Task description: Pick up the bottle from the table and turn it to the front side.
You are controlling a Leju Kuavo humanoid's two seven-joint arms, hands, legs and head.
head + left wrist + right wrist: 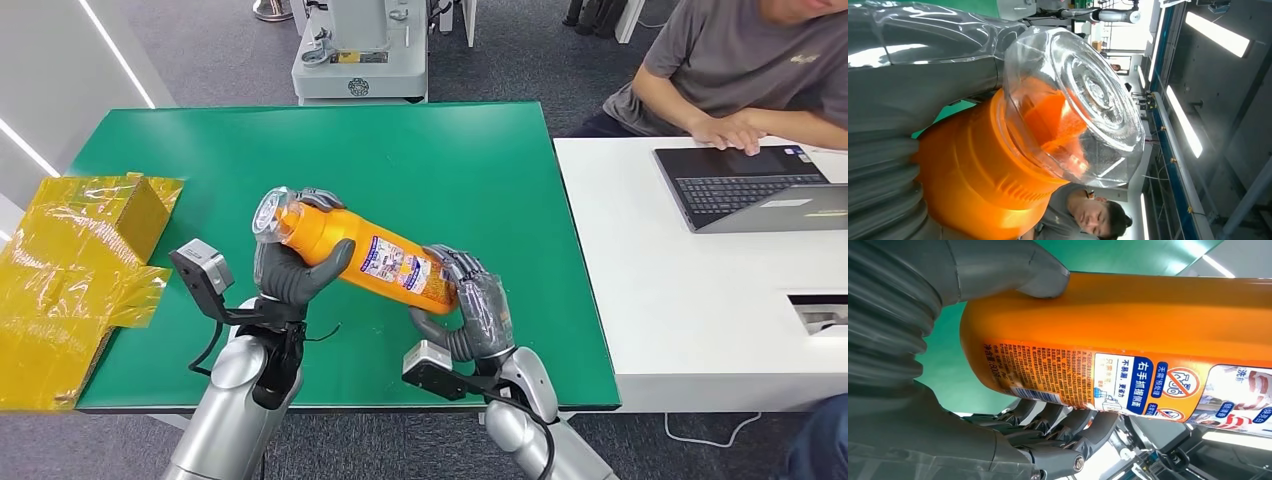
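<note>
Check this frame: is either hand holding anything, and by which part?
Both hold the orange bottle off the green table: the left hand grips the neck end below the clear cap, and the right hand grips the base end.

Bright, even ceiling strip light; soft shadows

Bottle (365,255) above table (450,160) (box (75,260) left; laptop (750,185) right).

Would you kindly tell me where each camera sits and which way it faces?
Head view: high on the body, looking down at the green table; both arms, left hand and right hand hold the orange bottle.
Left wrist view: behind the left hand, facing the bottle's clear cap.
Right wrist view: behind the right hand, facing the bottle's label.
All share the bottle.
</note>
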